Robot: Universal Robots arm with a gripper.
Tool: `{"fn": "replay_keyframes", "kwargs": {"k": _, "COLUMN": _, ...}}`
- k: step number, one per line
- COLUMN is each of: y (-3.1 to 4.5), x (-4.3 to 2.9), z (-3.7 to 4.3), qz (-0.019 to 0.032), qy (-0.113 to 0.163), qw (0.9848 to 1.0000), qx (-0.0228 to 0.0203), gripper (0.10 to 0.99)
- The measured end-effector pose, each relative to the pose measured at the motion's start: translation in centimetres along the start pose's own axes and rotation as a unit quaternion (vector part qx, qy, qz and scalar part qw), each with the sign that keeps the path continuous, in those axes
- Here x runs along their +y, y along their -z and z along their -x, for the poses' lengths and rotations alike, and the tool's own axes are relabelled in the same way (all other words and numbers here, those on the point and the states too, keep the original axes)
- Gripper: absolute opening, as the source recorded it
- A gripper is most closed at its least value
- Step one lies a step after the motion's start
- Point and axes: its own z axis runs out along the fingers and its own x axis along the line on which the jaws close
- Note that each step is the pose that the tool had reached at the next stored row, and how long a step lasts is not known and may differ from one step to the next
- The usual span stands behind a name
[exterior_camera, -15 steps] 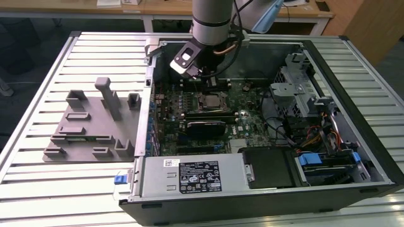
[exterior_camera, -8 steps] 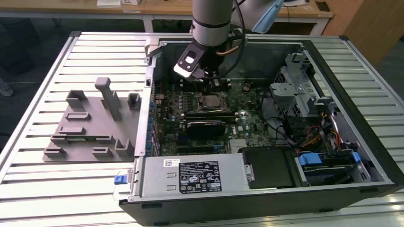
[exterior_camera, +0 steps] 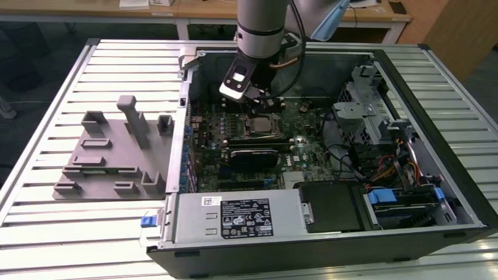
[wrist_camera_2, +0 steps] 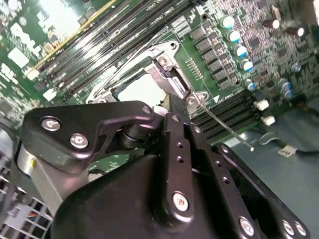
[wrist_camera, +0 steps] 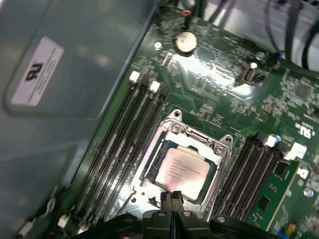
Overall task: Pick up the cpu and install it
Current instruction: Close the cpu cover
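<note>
The cpu (wrist_camera: 182, 169), a flat square chip with a silver-grey top, lies in the socket of the green motherboard (wrist_camera: 219, 99) inside the open computer case. A metal socket frame (wrist_camera: 175, 127) surrounds it. In the exterior view the cpu (exterior_camera: 260, 123) sits near the middle of the board. My gripper (wrist_camera: 172, 198) hovers just over one edge of the chip, black fingertips pressed together with nothing between them. The second wrist view shows the gripper (wrist_camera_2: 174, 105) above the socket and the cpu (wrist_camera_2: 142, 90) as a bright patch. In the exterior view the gripper (exterior_camera: 265, 104) hangs below the arm.
A thin socket lever (wrist_camera_2: 225, 132) sticks out beside the socket. Memory slots (wrist_camera: 124, 134) flank it on both sides. A grey fixture plate (exterior_camera: 109, 154) with upright blocks lies at the exterior view's left. The case holds a power supply (exterior_camera: 233, 216), a black block (exterior_camera: 253, 157) and a drive cage (exterior_camera: 365, 111).
</note>
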Motion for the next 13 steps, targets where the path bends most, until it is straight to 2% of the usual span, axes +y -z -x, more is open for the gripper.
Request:
{"fn": "replay_keyframes", "kwargs": {"k": 4, "y": -0.08, "x": 0.00, "z": 0.00, "qz": -0.0011, "qy": 0.036, "qw": 0.9993, "qx": 0.0002, "gripper": 0.106}}
{"fn": "replay_keyframes", "kwargs": {"k": 7, "y": -0.12, "x": 0.00, "z": 0.00, "qz": -0.0021, "qy": 0.063, "qw": 0.9980, "qx": 0.0001, "gripper": 0.106}}
{"fn": "replay_keyframes", "kwargs": {"k": 10, "y": -0.15, "x": 0.00, "z": 0.00, "qz": -0.0031, "qy": 0.091, "qw": 0.9958, "qx": -0.0002, "gripper": 0.106}}
{"fn": "replay_keyframes", "kwargs": {"k": 13, "y": -0.19, "x": 0.00, "z": 0.00, "qz": -0.0043, "qy": 0.118, "qw": 0.9930, "qx": -0.0006, "gripper": 0.106}}
